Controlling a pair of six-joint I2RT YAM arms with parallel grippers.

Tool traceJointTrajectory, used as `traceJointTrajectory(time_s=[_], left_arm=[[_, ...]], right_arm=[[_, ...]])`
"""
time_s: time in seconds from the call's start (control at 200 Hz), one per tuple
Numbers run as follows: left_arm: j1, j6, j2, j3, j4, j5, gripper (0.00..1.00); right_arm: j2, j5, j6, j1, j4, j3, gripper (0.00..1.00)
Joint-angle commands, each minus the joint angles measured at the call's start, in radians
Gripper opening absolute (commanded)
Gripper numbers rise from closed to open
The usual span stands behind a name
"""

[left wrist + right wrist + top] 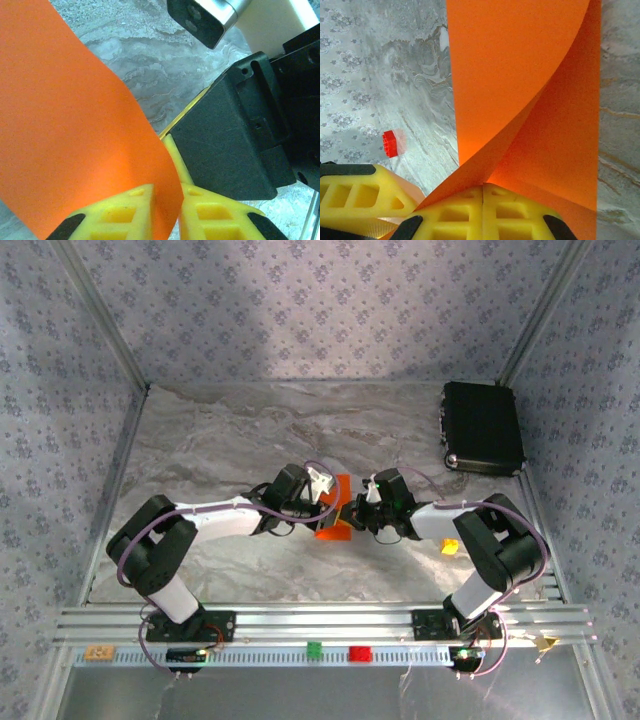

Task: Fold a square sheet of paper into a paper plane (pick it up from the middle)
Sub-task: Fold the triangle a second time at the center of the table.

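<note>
Orange square sheet of thin paper (335,508): one, plain, unmarked. Held off marbled grey tabletop (220,430) near its middle, between two end effectors. Sheet bent, one flap curling over other, both running into right end effector (483,192), whose yellow fingers are clamped together on sheet. Left end effector (167,202) has yellow fingers part open at sheet's lower edge. One black rectangular box (483,427) at far right corner. One small red block (390,143) on tabletop.
</note>
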Motion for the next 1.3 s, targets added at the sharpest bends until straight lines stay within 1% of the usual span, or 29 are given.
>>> traceJointTrajectory(time_s=[0.0, 0.04, 0.105, 0.2, 0.24, 0.395, 0.575, 0.735, 1.014, 1.159, 1.294], left_arm=[[0.008, 0.004, -0.007, -0.001, 0.016, 0.022, 0.18], [0.007, 0.005, -0.005, -0.001, 0.013, 0.024, 0.17], [0.009, 0.008, -0.005, -0.001, 0.010, 0.023, 0.12], [0.011, 0.009, -0.005, 0.000, 0.008, 0.023, 0.12], [0.011, 0.012, -0.007, 0.002, 0.005, 0.025, 0.10], [0.014, 0.017, -0.006, 0.002, -0.004, 0.024, 0.08], [0.020, 0.023, 0.000, 0.006, -0.022, 0.024, 0.07], [0.024, 0.025, 0.009, 0.013, -0.036, 0.024, 0.07], [0.030, 0.015, 0.042, 0.031, -0.050, 0.048, 0.07], [0.039, -0.031, 0.070, 0.044, -0.018, 0.084, 0.08], [0.040, -0.061, 0.082, 0.049, 0.014, 0.096, 0.08]], right_arm=[[0.015, -0.008, 0.012, 0.002, 0.010, -0.003, 0.03], [0.016, -0.008, 0.012, 0.002, 0.009, -0.004, 0.03], [0.016, -0.007, 0.013, 0.002, 0.010, -0.005, 0.03], [0.016, -0.002, 0.012, 0.002, 0.004, -0.006, 0.03], [0.016, -0.004, 0.011, 0.003, 0.004, -0.006, 0.03], [0.013, 0.002, 0.004, 0.003, -0.010, -0.010, 0.03], [-0.007, 0.052, -0.033, 0.008, -0.111, -0.005, 0.03], [0.011, 0.094, -0.077, 0.029, -0.205, 0.025, 0.03], [0.031, 0.206, -0.200, 0.043, -0.453, 0.105, 0.01], [0.028, 0.213, -0.267, 0.030, -0.529, 0.136, 0.01], [0.019, 0.208, -0.313, 0.011, -0.576, 0.150, 0.01]])
